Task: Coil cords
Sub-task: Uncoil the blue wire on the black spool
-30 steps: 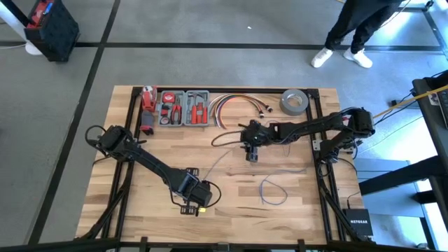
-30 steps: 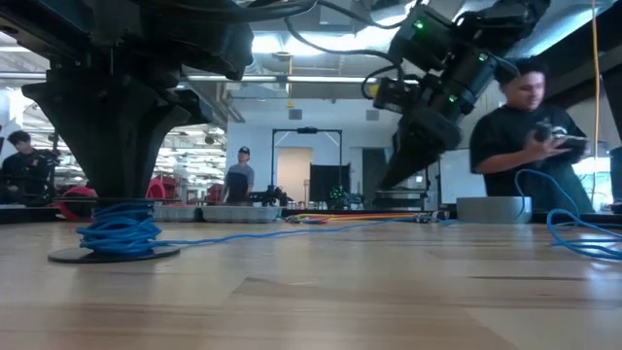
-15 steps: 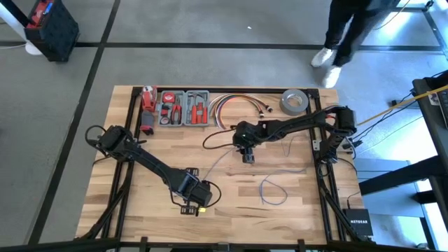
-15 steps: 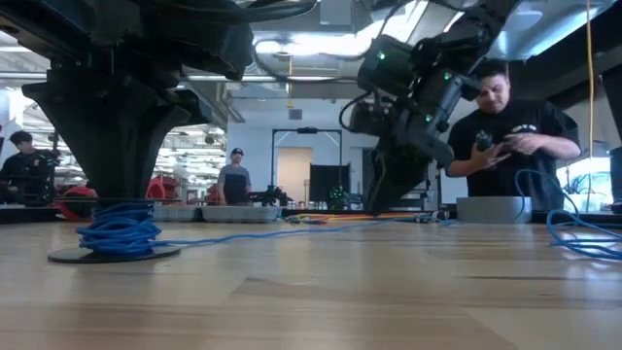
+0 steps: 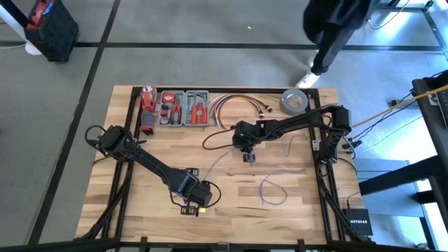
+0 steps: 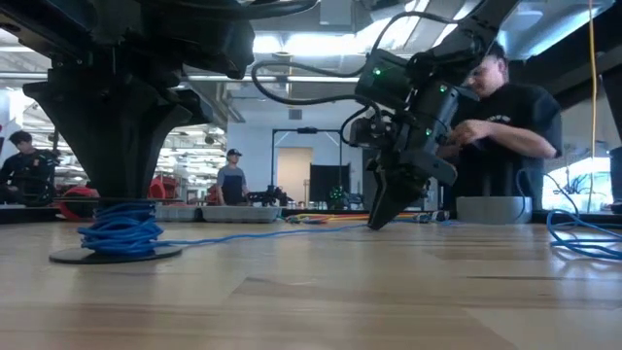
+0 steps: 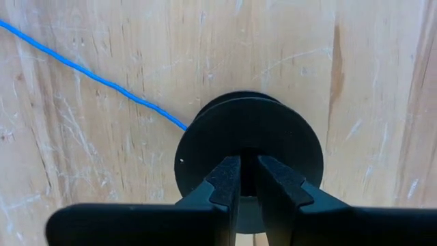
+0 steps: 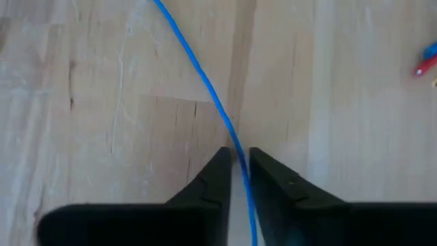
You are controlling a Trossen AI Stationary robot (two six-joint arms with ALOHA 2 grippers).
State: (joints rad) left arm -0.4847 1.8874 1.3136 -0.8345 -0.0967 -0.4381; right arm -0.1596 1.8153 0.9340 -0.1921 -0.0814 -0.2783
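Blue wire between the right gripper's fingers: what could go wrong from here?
The blue wire is very thin, and the right gripper has only its fingertips on it, so it may slip out when pulled. The left gripper pins the black spool by its hub; a hard tug could drag or tip it. The slack loop could snag.

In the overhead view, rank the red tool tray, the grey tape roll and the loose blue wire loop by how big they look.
1. Tool tray
2. Tape roll and wire loop: they look about alike, so no ranking.
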